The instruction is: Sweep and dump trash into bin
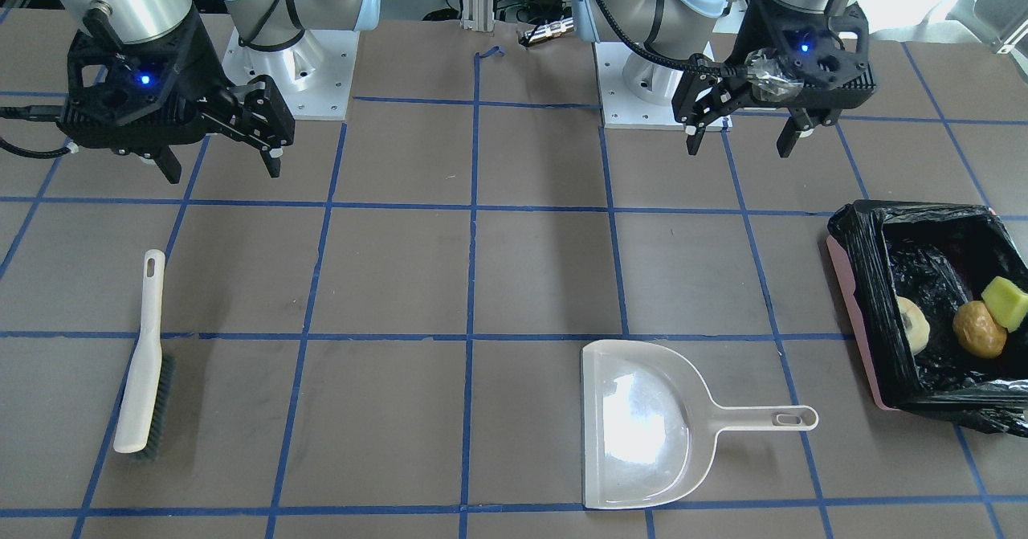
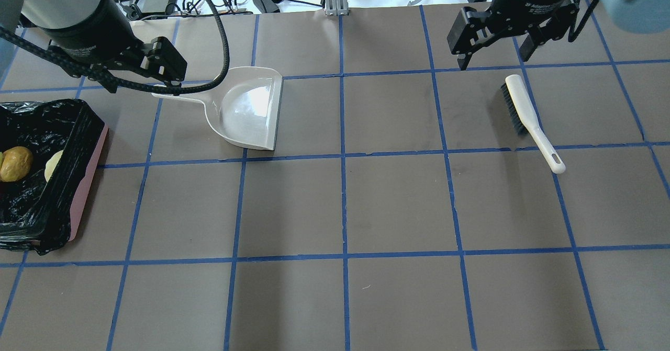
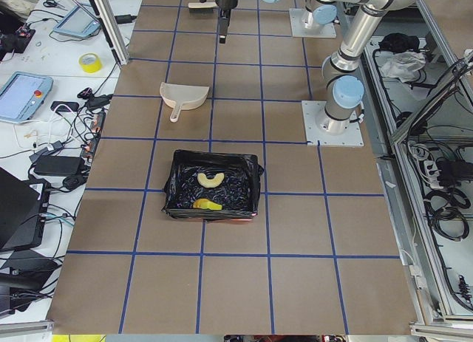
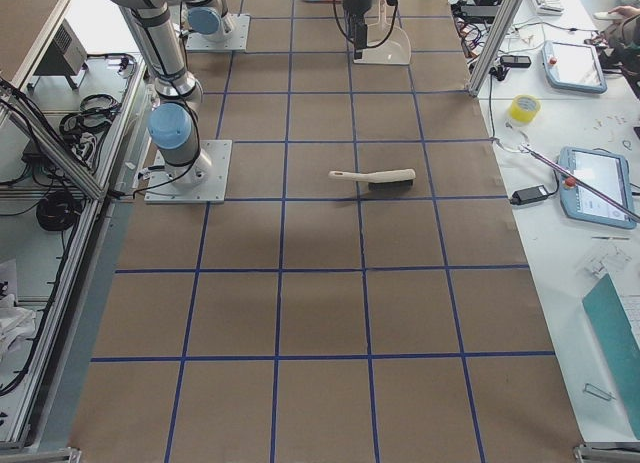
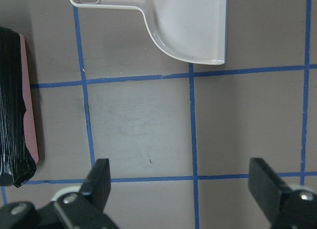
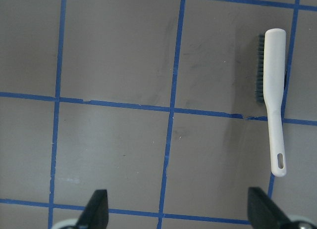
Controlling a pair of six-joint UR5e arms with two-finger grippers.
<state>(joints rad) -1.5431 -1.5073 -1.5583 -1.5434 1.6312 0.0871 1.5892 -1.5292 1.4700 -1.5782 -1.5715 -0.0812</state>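
My left gripper (image 1: 739,144) and right gripper (image 1: 225,168) hung spread, empty. Glossy orange-brown lump (image 1: 979,328), cream crescent (image 1: 912,324) and yellow-green wedge (image 1: 1005,302) lay in the pink, black-bagged bin (image 1: 861,282); resting high and clear seemed best.

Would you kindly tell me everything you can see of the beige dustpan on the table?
The translucent beige plastic dustpan has a shallow scoop with a rounded back, a straight open front edge and a slender handle ending in an oval hanging slot. It looks glossy, with glare on its floor, and it is empty. It lies flat on the brown gridded table, handle pointing toward the pink bin lined with a black bag but apart from it. Only the table touches it; nothing grips it.
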